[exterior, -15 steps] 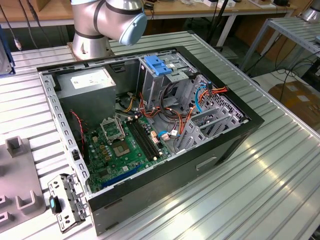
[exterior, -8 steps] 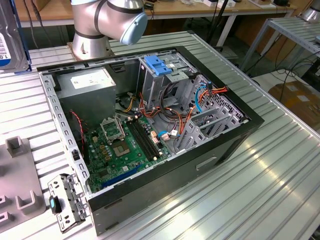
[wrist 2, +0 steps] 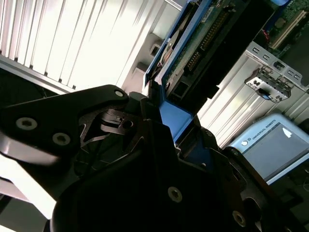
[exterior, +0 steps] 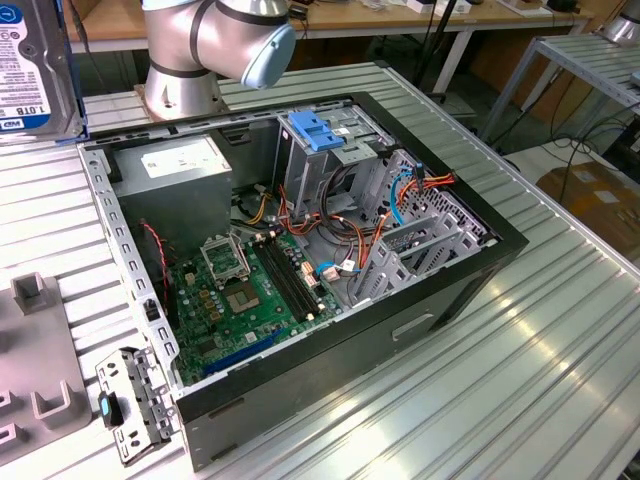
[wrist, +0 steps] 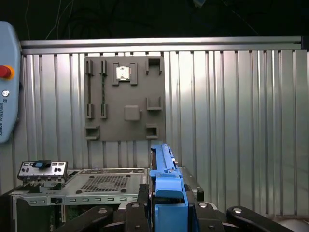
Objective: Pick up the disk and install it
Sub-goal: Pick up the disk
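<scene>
End effector [wrist: 166, 209] holds the disk [exterior: 30, 62] near the open computer case [exterior: 340, 352].

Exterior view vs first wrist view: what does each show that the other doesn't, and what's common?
Exterior view: the inside of the open case, with its motherboard, power supply and blue bracket, plus the labelled face of the disk.
First wrist view: the claw shut on the disk's blue rail, seen edge-on; a pendant with a red button; a chip on the grey fixture.
Both: disk, case, fixture and slatted table.
</scene>
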Motion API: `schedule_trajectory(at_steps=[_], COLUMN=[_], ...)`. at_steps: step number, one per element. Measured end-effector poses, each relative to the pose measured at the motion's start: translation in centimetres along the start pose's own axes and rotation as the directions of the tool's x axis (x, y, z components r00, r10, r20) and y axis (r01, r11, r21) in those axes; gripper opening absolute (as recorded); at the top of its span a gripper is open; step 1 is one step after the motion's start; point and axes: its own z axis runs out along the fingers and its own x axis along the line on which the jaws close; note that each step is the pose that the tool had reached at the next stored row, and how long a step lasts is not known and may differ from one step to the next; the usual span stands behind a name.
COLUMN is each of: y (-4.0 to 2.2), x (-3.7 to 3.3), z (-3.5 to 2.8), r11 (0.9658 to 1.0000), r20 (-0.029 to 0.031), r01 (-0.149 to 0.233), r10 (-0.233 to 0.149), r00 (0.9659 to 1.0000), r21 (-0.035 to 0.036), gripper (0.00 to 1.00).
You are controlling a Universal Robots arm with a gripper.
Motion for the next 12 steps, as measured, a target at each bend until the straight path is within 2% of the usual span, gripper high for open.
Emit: schedule_trajectory(at_steps=[5, 12], y=[-1.41, -3.68], x=[-0.05, -0.12], z=[0.01, 0.04], r11=[1.0000, 1.0000], r20=[0.0000, 0.0000], r01=[0.000, 0.000], r10=[0.000, 0.000], r00=[1.0000, 1.0000], r21=[0.0000, 0.0000], gripper=[0.37, 0.37])
